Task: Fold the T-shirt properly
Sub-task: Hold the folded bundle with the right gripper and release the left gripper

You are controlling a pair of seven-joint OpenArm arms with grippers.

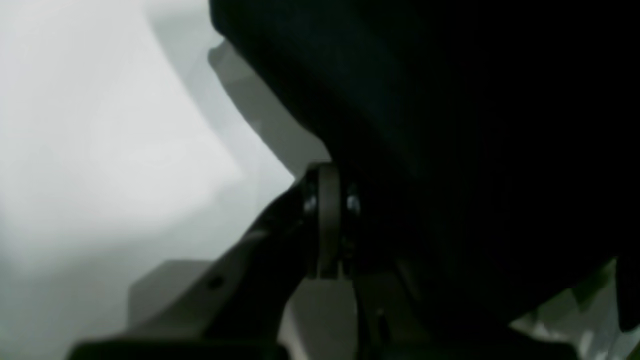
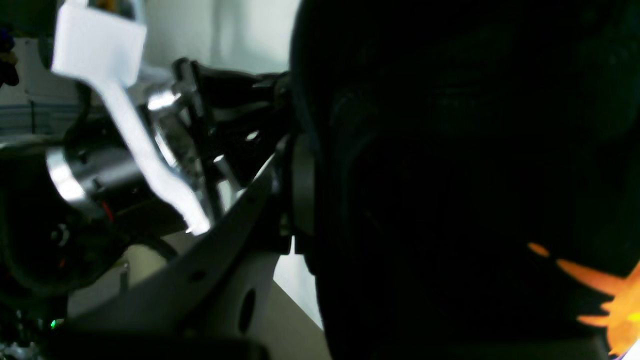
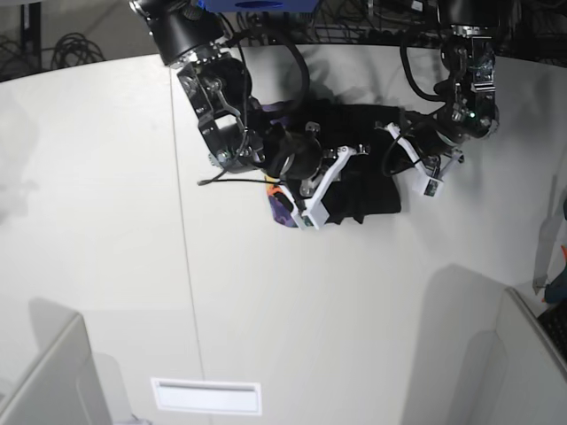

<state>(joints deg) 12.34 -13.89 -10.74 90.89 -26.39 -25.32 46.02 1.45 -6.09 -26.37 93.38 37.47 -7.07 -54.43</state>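
Observation:
The black T-shirt (image 3: 363,177) lies bunched in a small heap at the far middle of the white table (image 3: 310,310), between my two arms. A corner of its orange and purple print (image 3: 282,202) pokes out at the heap's left and shows orange in the right wrist view (image 2: 615,300). My right gripper (image 3: 332,159) is on the heap's left part. My left gripper (image 3: 396,146) is at its right edge. In each wrist view black cloth (image 1: 450,150) (image 2: 450,150) covers one finger and presses against the other, so both grippers (image 1: 340,200) (image 2: 305,175) look shut on the shirt.
Grey panels stand at the near left (image 3: 44,381) and near right (image 3: 523,363) corners. A white label (image 3: 206,396) lies near the front edge. Cables hang behind the table's far edge (image 3: 354,18). The left arm's white camera mount (image 2: 100,45) shows close in the right wrist view.

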